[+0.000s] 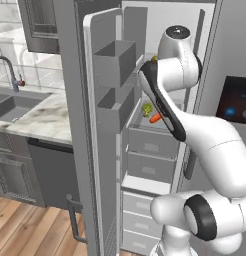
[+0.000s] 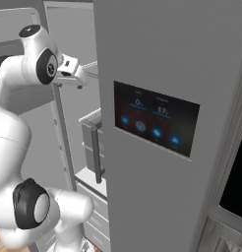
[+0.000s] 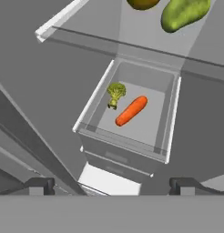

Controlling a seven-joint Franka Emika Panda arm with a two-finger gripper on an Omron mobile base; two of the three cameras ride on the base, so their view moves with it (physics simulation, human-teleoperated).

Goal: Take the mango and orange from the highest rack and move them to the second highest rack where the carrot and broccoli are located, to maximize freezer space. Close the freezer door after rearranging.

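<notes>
We found the freezer door (image 1: 102,130) standing open at the centre of the left base view, its inner bins facing the camera. The arm (image 1: 195,135) crossed the right half of that frame and covered much of the compartment behind it.

In the hand view, the mango (image 3: 184,12) lay at the upper right, cut off by the top edge. The orange (image 3: 142,3) sat just left of it, with only its lower rim inside the frame. Both rested on the highest rack (image 3: 77,38), whose pale front edge ran across the upper part of the view.

Below it, the second highest rack (image 3: 170,113) appeared as an open tray at centre frame. The carrot (image 3: 130,110) lay diagonally in it, and the broccoli (image 3: 115,93) stood just to the upper left of the carrot, the two close but apart. In the left base view both showed as small specks at centre, beside the arm.

The gripper (image 3: 111,185) sat at the bottom of the hand view with its fingertips (image 3: 38,185) spread wide and nothing between them. In the right base view, the closed refrigerator door (image 2: 167,123) hid the racks and produce.
</notes>
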